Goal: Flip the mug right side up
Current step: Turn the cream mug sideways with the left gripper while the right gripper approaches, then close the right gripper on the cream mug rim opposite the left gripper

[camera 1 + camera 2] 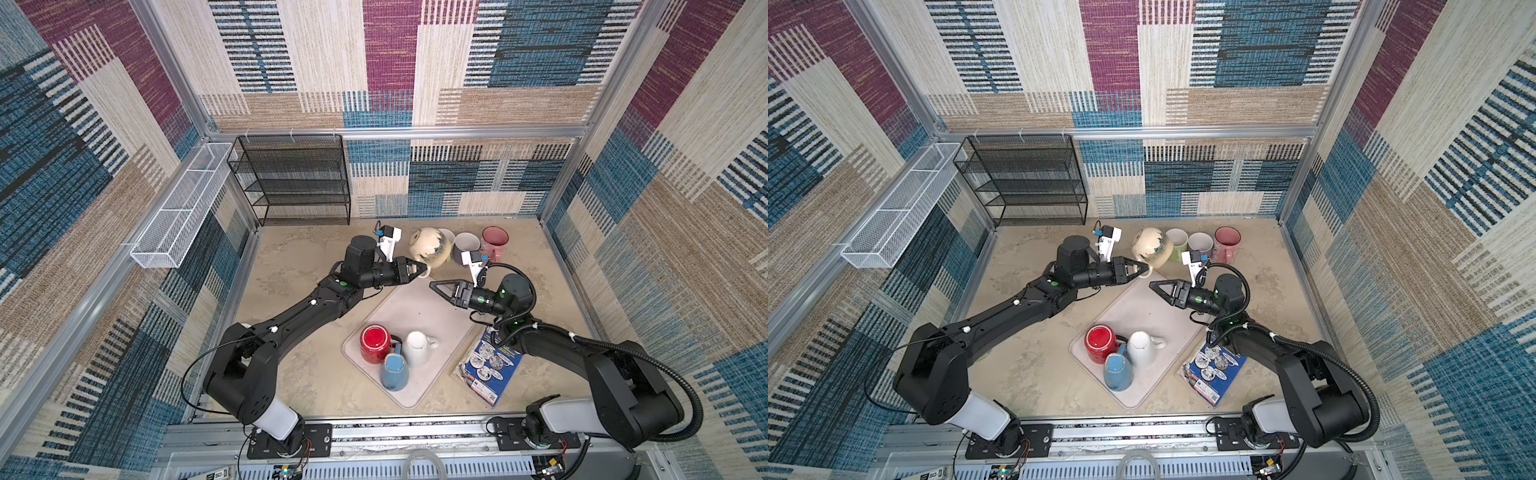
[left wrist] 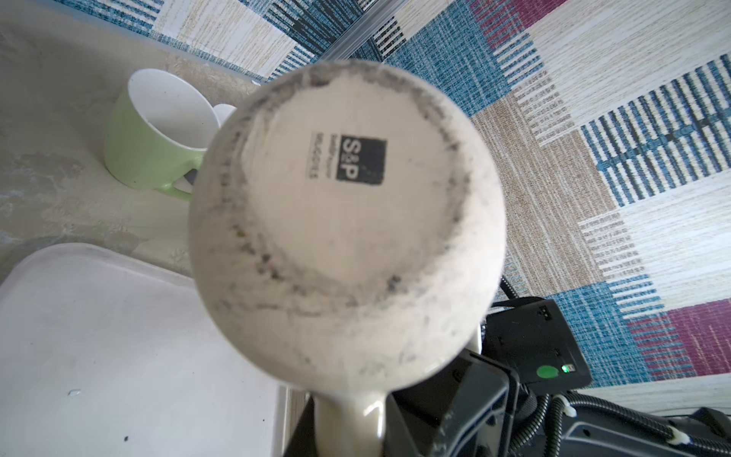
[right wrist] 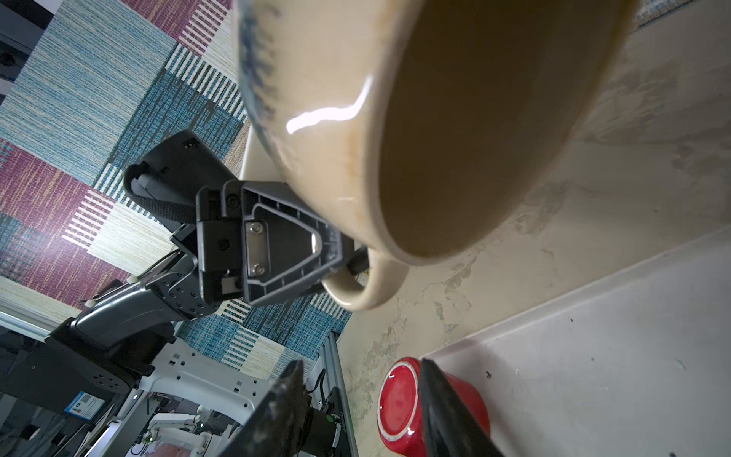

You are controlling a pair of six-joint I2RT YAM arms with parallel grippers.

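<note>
While the left gripper (image 1: 419, 271) is clamped on the handle (image 3: 372, 292), the mug (image 1: 430, 245) hangs in the air on its side. It is just past the far corner of the tray (image 1: 415, 307) and just beside the green mug (image 2: 146, 150) in the back row. Its base faces the left wrist camera, and its mouth faces the right gripper (image 1: 433, 285). That gripper's jaws stand apart and hold nothing; it is over the far end of the tray, near the mug but not touching it.

The turn looks about half done. To finish it well, the left wrist should roll slowly until the mouth points straight up. A heavy round body held only by its handle is likely to swing in the jaws if the roll is quick.

The base should come down flat on bare table, with a gap left to the green mug so the row is not knocked. The grip should open only once the base sits level. The right gripper could steady the rim, or else it should keep clear of the swing.
</note>
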